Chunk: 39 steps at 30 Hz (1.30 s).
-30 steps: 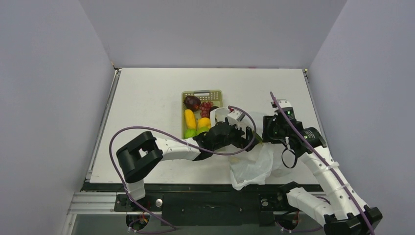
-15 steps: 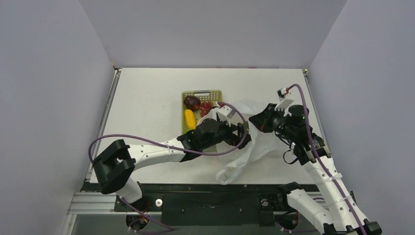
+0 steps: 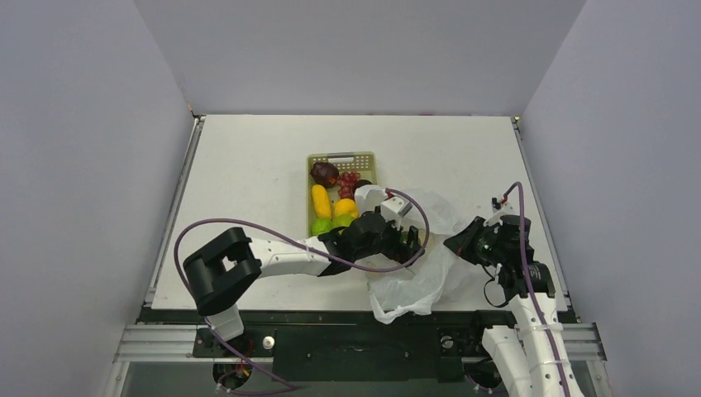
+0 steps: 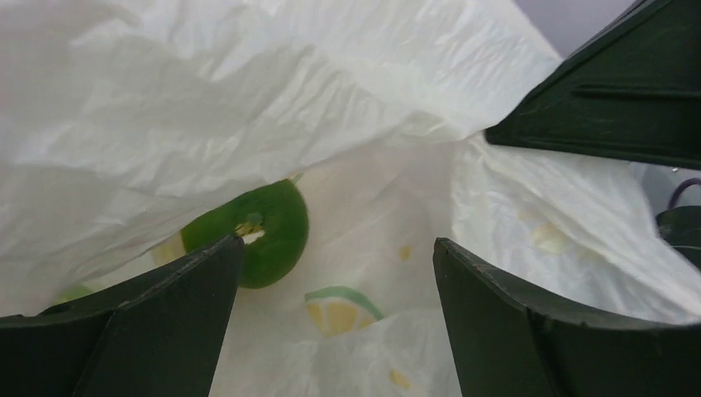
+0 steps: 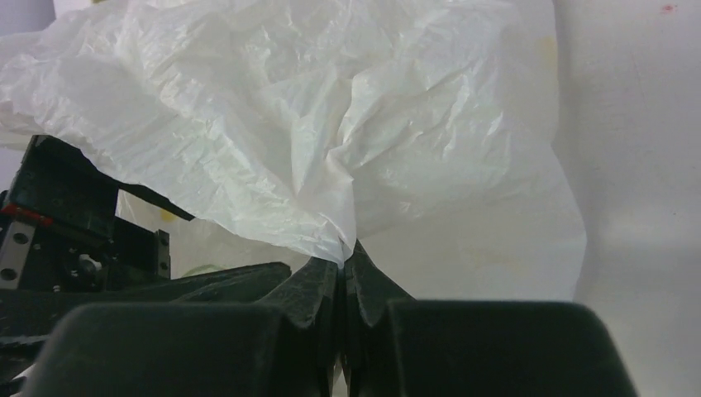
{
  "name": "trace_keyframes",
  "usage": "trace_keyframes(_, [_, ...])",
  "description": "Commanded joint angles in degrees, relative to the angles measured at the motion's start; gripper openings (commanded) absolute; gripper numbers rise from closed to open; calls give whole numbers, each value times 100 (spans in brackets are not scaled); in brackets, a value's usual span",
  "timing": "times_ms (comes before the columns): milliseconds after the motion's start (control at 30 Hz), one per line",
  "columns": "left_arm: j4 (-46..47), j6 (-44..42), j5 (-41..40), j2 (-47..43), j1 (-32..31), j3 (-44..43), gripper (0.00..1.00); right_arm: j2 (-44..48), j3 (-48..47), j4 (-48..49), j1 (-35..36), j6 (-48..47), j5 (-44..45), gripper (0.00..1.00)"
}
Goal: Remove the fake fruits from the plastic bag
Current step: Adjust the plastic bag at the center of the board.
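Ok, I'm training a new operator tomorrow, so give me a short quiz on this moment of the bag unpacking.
1. True or false: the right jaws are shut on a fold of the plastic bag.
2. The fruit seen inside the bag, ahead of the open left jaws, is: A maroon, B green, C yellow.
3. Fill in: the other fruits lie in the slotted ___.
Key: 1 true; 2 B; 3 basket.

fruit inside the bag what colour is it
The fruit in the plastic bag is green; left wrist view shows it best.
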<state>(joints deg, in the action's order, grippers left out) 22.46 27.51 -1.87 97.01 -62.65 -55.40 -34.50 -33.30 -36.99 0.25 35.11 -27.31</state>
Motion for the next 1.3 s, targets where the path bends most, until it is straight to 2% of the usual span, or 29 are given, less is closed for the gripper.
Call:
trace_keyframes(0, [173,-243,-8,271,-28,-456,82,-112,-249,-282,-157,-337,-5,0])
trace_keyframes(133, [131,-321,-45,505,-23,-600,84,-217,-181,-363,-172,-392,-68,0])
trace_keyframes(367, [-27,-674,-557,944,-30,-1045,97,-157,-146,-370,-174,-385,-243,0])
trace_keyframes(567, [-116,-876,-826,1638,-80,-1528,97,-184,-183,-333,-171,-378,-290,0])
trace_keyframes(767, [19,-883,-969,1826,-290,-1242,97,-220,-230,-305,-170,-412,-370,0])
trace_keyframes(967, [17,-889,-1115,2353,-335,-1413,97,-84,-143,-307,-174,-384,-361,0])
trace_keyframes(1133, [290,-955,-1305,2620,-331,-1544,89,65,42,-367,-170,-300,-369,0])
trace_keyframes(1233, [558,-958,-1445,2523,-319,-1426,80,261,220,-678,-164,-116,48,0])
trace_keyframes(1267, [628,-962,-1459,2419,-318,-1313,77,359,259,-779,-165,-47,423,0])
